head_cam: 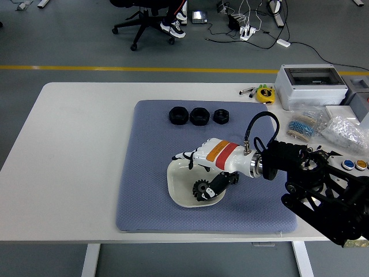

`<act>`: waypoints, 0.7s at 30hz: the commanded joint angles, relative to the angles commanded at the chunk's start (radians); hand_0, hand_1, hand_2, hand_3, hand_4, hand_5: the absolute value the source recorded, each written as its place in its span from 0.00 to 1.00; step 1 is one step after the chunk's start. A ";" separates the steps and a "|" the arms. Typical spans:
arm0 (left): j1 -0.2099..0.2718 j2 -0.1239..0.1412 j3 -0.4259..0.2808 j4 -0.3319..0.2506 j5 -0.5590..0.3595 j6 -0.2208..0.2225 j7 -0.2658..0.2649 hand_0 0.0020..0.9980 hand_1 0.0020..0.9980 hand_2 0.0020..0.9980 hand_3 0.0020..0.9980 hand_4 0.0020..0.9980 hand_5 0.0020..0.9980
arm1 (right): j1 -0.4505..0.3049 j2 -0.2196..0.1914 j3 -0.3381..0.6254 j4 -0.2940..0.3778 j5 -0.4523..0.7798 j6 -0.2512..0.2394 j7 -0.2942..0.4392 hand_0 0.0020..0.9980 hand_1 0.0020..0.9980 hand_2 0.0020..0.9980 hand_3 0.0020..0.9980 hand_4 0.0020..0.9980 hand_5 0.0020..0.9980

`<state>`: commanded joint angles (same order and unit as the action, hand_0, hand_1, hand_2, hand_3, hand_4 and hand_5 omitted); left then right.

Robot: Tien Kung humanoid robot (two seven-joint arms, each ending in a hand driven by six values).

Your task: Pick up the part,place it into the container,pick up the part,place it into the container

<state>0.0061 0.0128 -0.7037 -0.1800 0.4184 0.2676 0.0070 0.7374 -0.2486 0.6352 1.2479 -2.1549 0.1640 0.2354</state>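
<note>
A black gear [201,189] lies inside the white bowl [173,193] on the blue-grey mat [144,173], at the bowl's right side. My right hand [196,173] hangs over the bowl with its fingers spread out to the left, away from the gear. Its thumb sits just right of the gear. The hand holds nothing. Three black nut-like parts [199,116] sit in a row at the mat's far edge. The left arm is out of view.
A white box [311,83], a yellow tape measure [265,93], pens and plastic bags of small parts [346,130] crowd the table's right side. An office chair stands on the floor beyond the table.
</note>
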 joint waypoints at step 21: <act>0.010 -0.004 -0.034 0.000 0.038 0.005 0.010 0.75 0.77 0.84 0.64 0.75 0.63 | -0.067 -0.081 0.112 -0.092 -0.010 -0.006 0.000 0.28 0.38 0.63 0.74 1.00 0.32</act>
<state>0.0164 0.0087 -0.7378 -0.1800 0.4561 0.2724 0.0168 0.6707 -0.3299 0.7473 1.1563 -2.1652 0.1576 0.2356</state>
